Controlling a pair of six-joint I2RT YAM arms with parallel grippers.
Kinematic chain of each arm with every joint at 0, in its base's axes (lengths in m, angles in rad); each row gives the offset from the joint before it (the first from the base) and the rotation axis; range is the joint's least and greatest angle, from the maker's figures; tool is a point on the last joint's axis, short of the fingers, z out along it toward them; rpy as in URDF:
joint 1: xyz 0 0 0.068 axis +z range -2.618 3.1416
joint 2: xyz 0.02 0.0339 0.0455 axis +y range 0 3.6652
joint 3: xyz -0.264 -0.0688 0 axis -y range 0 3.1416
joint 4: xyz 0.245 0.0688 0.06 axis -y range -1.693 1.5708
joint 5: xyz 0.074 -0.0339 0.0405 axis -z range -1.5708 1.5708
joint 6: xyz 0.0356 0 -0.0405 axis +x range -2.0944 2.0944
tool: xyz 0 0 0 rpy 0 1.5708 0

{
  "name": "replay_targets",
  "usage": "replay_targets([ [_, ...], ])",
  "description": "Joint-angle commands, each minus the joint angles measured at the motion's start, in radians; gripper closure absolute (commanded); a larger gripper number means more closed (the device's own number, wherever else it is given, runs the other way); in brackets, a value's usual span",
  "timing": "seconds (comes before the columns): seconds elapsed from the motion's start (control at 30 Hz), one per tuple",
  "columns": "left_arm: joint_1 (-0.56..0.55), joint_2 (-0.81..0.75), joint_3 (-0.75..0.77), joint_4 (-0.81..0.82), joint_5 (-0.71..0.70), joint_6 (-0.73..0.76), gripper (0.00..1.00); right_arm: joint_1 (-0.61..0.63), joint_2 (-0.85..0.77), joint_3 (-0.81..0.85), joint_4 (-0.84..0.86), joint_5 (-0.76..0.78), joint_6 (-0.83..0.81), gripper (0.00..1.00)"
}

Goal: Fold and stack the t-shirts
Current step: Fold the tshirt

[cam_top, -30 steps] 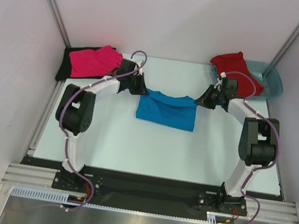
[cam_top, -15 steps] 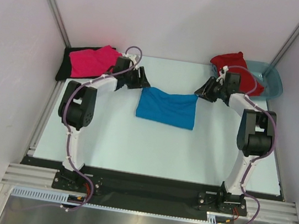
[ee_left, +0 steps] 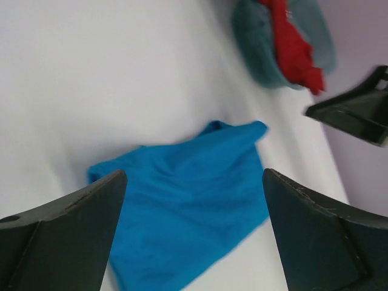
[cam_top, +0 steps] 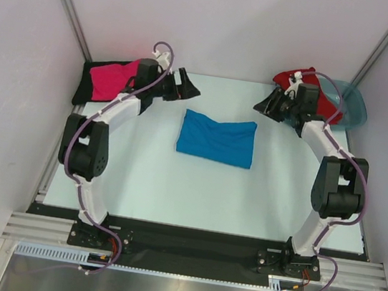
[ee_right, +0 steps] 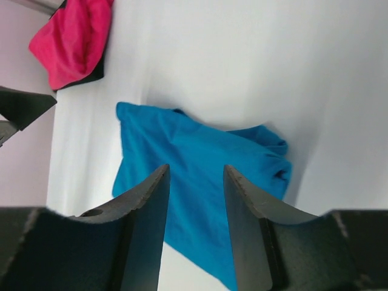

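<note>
— Blue t-shirt [cam_top: 216, 139] is laid folded at tabletop [cam_top: 138, 181] centre; left end effector [cam_top: 185, 86] and right end effector [cam_top: 263, 106] are spread, empty.
— Fold could be undone if dragged unevenly toward the ten o'clock stack [cam_top: 110, 81].

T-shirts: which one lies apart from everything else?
The blue t-shirt, alone mid-table; pink t-shirt lies on black t-shirt, red t-shirt drapes the tub.

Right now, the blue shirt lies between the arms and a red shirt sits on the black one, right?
Not quite. The top view shows a hot pink shirt on the black one; the red shirt rests at the teal tub. The blue shirt part is right.
</note>
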Motion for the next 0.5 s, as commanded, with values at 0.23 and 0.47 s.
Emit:
replay_targets([
  [0.23, -0.090, 0.060, -0.083, 0.115, 0.346, -0.171, 0.00, 0.086, -0.006, -0.070, -0.058, -0.091, 0.064, 0.58],
  [0.47, -0.105, 0.198, -0.074, 0.135, 0.420, -0.228, 0.00, 0.092, 0.111, -0.032, -0.085, -0.109, 0.069, 0.59],
])
